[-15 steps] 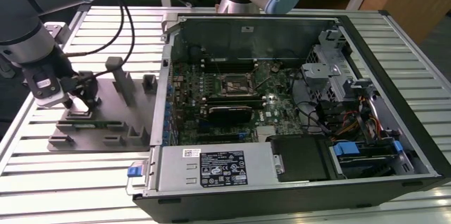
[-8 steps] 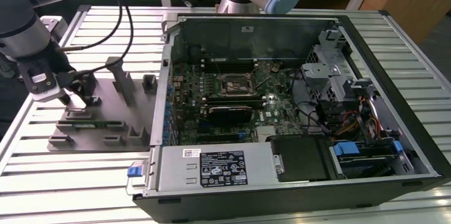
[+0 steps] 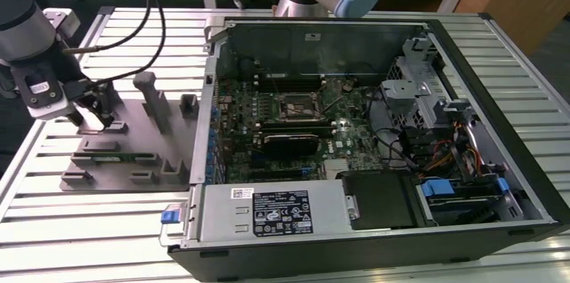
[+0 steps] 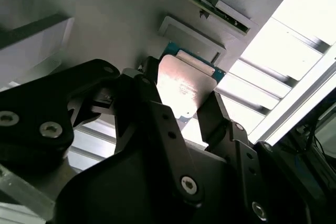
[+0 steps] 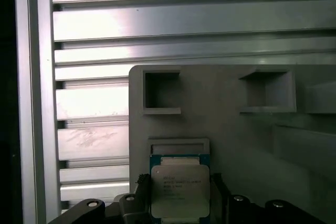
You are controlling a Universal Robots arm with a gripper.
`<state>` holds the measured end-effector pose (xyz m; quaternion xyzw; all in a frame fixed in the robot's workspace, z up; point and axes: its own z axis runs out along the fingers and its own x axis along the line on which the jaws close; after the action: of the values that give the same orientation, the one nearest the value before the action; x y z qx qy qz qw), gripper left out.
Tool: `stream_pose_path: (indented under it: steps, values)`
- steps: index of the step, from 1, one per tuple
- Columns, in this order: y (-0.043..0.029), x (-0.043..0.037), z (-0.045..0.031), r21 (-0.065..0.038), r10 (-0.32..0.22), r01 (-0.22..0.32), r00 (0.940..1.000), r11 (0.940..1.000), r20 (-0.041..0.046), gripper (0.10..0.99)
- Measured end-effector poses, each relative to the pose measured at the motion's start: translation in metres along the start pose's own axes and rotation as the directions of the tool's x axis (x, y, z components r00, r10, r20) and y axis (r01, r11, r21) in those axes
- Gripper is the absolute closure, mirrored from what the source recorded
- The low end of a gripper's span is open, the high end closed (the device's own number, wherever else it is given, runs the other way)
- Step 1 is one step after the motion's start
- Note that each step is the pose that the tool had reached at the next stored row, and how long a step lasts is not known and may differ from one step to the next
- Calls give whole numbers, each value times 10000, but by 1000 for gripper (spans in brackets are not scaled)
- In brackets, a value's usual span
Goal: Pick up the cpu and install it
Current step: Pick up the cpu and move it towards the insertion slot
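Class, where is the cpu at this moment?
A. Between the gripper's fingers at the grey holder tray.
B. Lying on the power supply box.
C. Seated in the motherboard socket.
A: in the first wrist view the cpu sits between the fingers of the gripper, at the grey tray.

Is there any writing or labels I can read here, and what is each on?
cpu lid, first wrist view: printed lines, too blurred to read.
black label on the power supply box, exterior view: too small to read.
white sticker beside it: too small to read.
Nothing can be quoted.
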<state>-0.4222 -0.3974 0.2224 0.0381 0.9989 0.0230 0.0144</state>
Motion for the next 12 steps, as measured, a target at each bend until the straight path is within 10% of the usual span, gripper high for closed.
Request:
stream_pose_path:
  steps: [12]
  values:
    - [17, -9, -339, -1, -1, 1, 10000, 10000, 7, 545]
